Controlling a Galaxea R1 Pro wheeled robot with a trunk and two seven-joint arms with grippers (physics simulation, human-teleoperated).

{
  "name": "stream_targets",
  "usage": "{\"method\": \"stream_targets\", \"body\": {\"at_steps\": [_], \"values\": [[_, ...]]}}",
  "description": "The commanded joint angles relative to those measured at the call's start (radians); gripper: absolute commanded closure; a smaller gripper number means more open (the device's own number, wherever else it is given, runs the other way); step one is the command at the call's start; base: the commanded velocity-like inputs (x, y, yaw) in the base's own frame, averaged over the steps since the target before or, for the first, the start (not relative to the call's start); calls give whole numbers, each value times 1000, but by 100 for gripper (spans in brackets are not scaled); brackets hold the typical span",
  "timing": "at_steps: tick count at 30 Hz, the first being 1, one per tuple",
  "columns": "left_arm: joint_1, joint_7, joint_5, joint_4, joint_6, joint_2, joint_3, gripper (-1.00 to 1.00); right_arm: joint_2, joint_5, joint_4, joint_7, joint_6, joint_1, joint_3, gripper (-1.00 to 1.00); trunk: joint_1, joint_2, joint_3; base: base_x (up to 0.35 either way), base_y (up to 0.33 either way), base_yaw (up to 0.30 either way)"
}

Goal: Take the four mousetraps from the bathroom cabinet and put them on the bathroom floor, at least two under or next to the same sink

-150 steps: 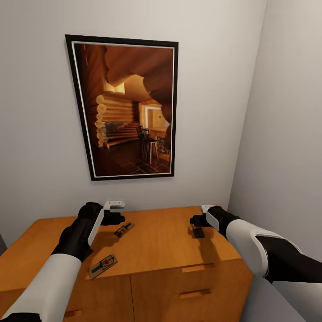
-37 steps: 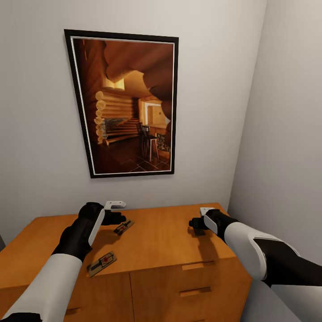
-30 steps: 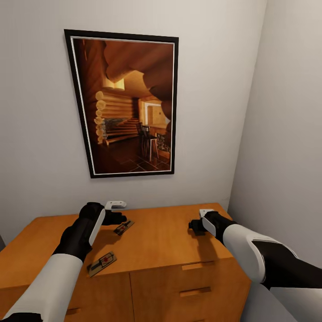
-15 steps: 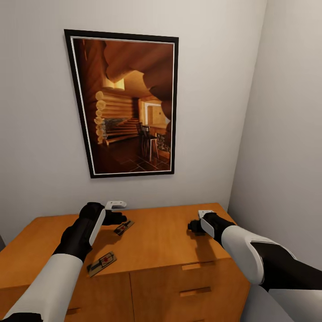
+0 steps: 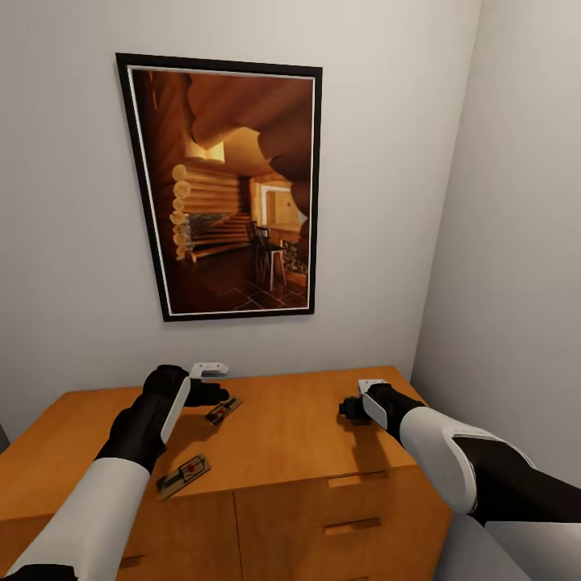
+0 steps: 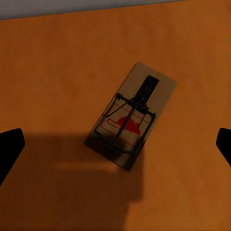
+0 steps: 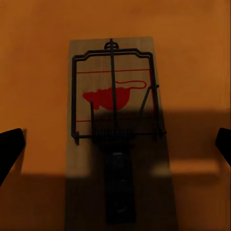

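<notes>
The right gripper (image 5: 349, 408) has slid a little toward the middle of the orange-brown wooden cabinet (image 5: 290, 440), low in the frame. Both it and the left gripper (image 5: 218, 394) are spread wide, each over a small brown wooden mousetrap (image 7: 114, 125) (image 6: 131, 115). Nothing is grabbed yet.

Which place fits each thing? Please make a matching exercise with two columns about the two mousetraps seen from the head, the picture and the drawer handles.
Things:
1. picture
2. mousetrap by the left gripper
3. front mousetrap
4. drawer handles

Places:
A. on the cabinet front, below the top
B. at the front edge of the cabinet top
C. on the wall above the cabinet
D. on the cabinet top, close in front of the left gripper

Pairs: 1-C, 2-D, 3-B, 4-A
</notes>
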Motion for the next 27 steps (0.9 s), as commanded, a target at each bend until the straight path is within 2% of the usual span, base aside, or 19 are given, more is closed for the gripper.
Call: {"method": "stream_targets", "body": {"at_steps": [1,27], "values": [[-1,-2,0,-1,4,0,0,-100,0,11,1,-4,3,-1,-4,-100,0,-1,-1,0,0,0],[-1,-3,0,-1,4,0,1,-100,-8,8,1,-4,8,-1,-4,-100,0,-1,-1,0,0,0]]}}
